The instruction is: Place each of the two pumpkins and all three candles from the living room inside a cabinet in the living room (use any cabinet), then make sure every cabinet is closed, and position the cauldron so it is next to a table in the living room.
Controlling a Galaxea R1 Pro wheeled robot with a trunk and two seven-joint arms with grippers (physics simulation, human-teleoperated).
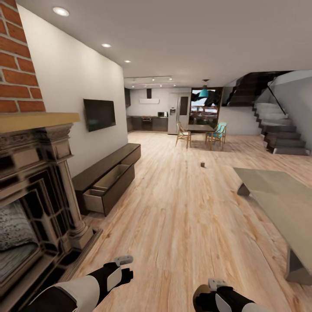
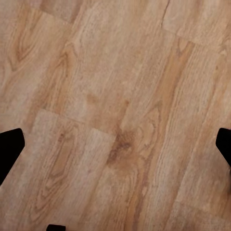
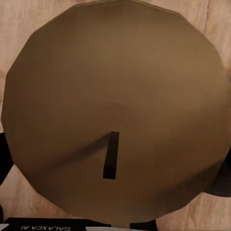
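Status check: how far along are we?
Done: the cabinet drawer is pulled open; it looks empty. In hand: a candle in the right tool; the left tool is open over floor. Left: stow it, fetch what looks like a second candle, then the remaining items and close up.

I see a brick fireplace (image 1: 30, 182) at my left, a wall television (image 1: 99, 114) beyond it, stairs (image 1: 279, 130) far right, dining chairs (image 1: 216, 135) ahead on wood floor (image 1: 182, 225).
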